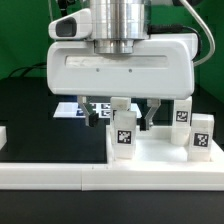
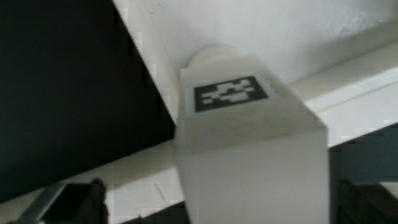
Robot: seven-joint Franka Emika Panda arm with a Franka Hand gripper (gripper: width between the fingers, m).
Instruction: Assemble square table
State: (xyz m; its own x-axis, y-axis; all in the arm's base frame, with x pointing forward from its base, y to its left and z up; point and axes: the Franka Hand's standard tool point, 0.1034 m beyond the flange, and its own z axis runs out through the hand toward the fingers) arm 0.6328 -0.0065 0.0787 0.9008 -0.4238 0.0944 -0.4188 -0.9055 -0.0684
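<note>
The square table's white slab (image 1: 160,152) lies flat at the exterior view's lower right. A stubby white leg (image 1: 123,130) with a black-and-white tag stands upright at the slab's near left corner. My gripper (image 1: 124,113) hangs straight over this leg, open, one finger (image 1: 97,108) on each side and a gap to each. In the wrist view the same leg (image 2: 240,120) fills the middle, with the gripper (image 2: 222,205) straddling it and the slab (image 2: 294,30) behind. Two more tagged legs (image 1: 182,112) (image 1: 202,136) stand upright at the slab's right.
A long white rail (image 1: 50,178) runs along the front of the black table. The marker board (image 1: 68,110) lies flat behind the gripper at the exterior view's left. A small white piece (image 1: 3,134) shows at the left edge.
</note>
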